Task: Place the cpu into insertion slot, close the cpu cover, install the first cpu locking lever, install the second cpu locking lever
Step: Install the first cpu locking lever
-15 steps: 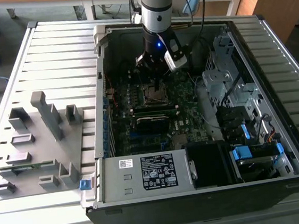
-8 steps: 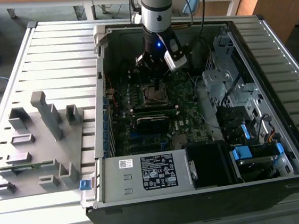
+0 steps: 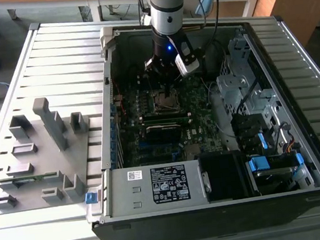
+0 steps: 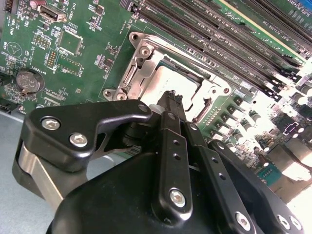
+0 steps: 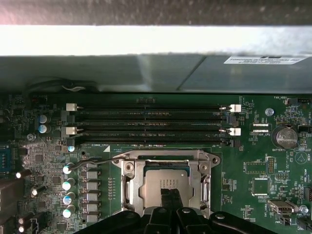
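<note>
Upright arm, gripper pointing down, fingers seemingly together

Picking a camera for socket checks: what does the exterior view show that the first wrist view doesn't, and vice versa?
Exterior view adds the open computer case, the grey fixture tray beside it and the arm. First wrist view adds the white memory-slot clips, coin battery and a thin lever wire by the cpu cover. Shared: the gripper over the cpu on the green motherboard.

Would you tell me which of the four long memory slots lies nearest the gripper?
The black-clipped slot bordering the cpu cover; the other three lie farther from the gripper.
</note>
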You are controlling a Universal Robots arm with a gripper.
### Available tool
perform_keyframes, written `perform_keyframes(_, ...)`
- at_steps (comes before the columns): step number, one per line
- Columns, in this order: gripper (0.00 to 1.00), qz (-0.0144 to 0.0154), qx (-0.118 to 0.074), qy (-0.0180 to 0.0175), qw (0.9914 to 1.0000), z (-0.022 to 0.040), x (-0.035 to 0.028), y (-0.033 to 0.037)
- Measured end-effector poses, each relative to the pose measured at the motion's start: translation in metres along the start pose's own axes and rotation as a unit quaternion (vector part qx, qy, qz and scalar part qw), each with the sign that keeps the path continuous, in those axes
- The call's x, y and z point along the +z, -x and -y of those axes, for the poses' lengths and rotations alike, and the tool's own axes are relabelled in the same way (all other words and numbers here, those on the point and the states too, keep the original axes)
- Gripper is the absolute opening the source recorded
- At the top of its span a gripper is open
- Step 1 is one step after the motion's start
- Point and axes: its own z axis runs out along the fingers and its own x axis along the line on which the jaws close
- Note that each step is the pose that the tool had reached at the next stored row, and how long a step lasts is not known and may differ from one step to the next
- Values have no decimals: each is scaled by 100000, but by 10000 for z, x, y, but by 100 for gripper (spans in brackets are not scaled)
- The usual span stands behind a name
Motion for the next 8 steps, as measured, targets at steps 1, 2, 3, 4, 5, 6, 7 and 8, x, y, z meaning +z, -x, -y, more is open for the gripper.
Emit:
perform_keyframes(1, 10, -1, -1, 0, 100000, 0, 0, 0)
perform_keyframes(2, 10, 1, -2, 3, 100000, 0, 0, 0)
perform_keyframes(3, 10, 1, 1, 1, 100000, 0, 0, 0)
perform_keyframes(4, 10, -2, -1, 0, 100000, 0, -1, 0)
perform_keyframes(5, 10, -7, 0, -10, 100000, 0, -3, 0)
perform_keyframes(6, 10, -17, -1, -26, 100000, 0, -8, 0)
perform_keyframes(7, 10, -7, -2, -11, 100000, 0, -10, 0)
perform_keyframes(8, 10, 1, 0, 4, 100000, 0, -9, 0)
